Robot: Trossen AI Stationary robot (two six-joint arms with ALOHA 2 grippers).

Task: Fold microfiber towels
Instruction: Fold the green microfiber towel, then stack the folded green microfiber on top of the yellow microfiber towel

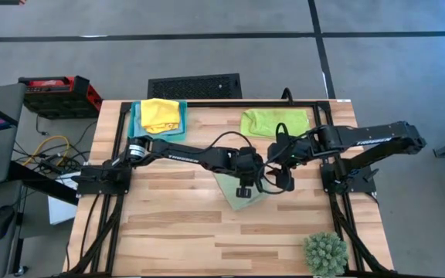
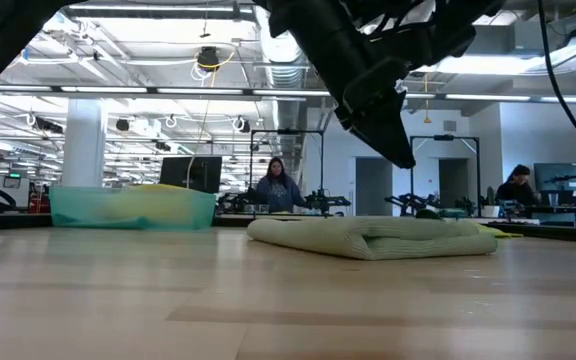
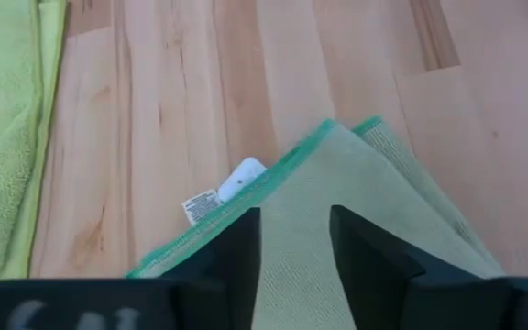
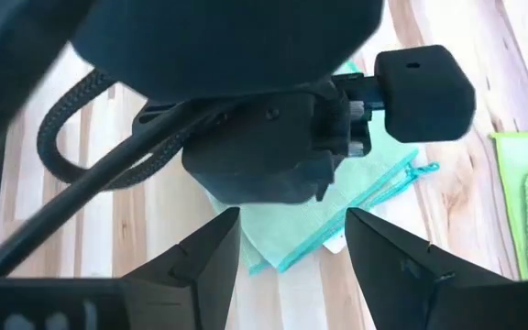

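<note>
Pale wooden planks of the worktop [image 2: 268, 310] fill the foreground of the low view, smooth and laid in long strips. Four towels show from above, though the light blue one lies partly hidden under the yellow one in the tray. One sage green towel [image 1: 236, 188], folded into a thick soft pad with a bright teal stitched edge and a small white tag, lies near the middle of the worktop. One yellow towel [image 1: 161, 114], crumpled, sits in a rigid teal tray [image 1: 135, 123] at the far left corner. One lime green towel [image 1: 273, 122], fluffy and loosely flattened, lies at the far edge right of centre. One small spiky green plant [image 1: 325, 253], round in shape, stands at the near right corner. Two dark arms meet over the sage green towel. From the left, the left gripper [image 1: 243, 190] hangs directly above the towel, its two fingers parted with the cloth visible in the gap between them and nothing pinched. Reaching in from the right, the right gripper [image 1: 288, 179] hovers high over the towel, its fingers spread wide and empty. Two people sit at desks in the room beyond.
</note>
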